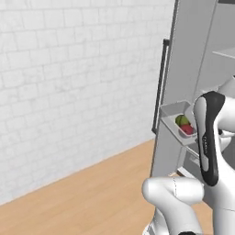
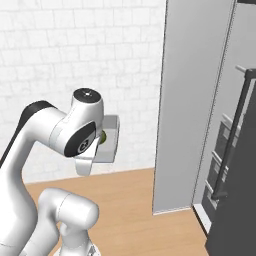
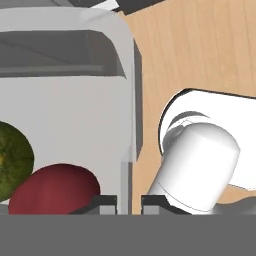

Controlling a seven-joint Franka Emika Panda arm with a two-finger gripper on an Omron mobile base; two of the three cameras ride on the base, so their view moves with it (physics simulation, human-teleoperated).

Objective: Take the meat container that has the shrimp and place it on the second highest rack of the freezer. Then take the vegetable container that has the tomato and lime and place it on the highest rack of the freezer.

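Left base view, from the left: a white brick wall (image 1: pixel 69 82) stands above a wood floor (image 1: pixel 92 193). To its right is the freezer (image 1: pixel 183 69), grey, with its black bar handle (image 1: pixel 159 87) running down the near edge. Just right of the handle the tray (image 1: pixel 172 114) hangs in the air, well above the floor, holding the lime (image 1: pixel 182 120) and the tomato (image 1: pixel 187 130) touching each other. The white arm (image 1: pixel 209 137) covers the tray's right end.

Right base view: the arm rises at the left and its wrist hides most of the tray, whose pale wall (image 2: pixel 111 140) shows at the wrist's right with a sliver of lime (image 2: pixel 102 136). The tray hangs before the brick wall, apart from the tall grey panel at centre; at the far right grey drawer fronts (image 2: pixel 220 150) show behind a dark door with a bar handle.

Hand view: the lime (image 3: pixel 12 155) lies at the left edge and the tomato (image 3: pixel 55 192) beside it, both in the tray. The gripper (image 3: pixel 129 202) is clamped on the tray's side wall (image 3: pixel 127 125), one dark tip on each face. Wood floor lies to the right.
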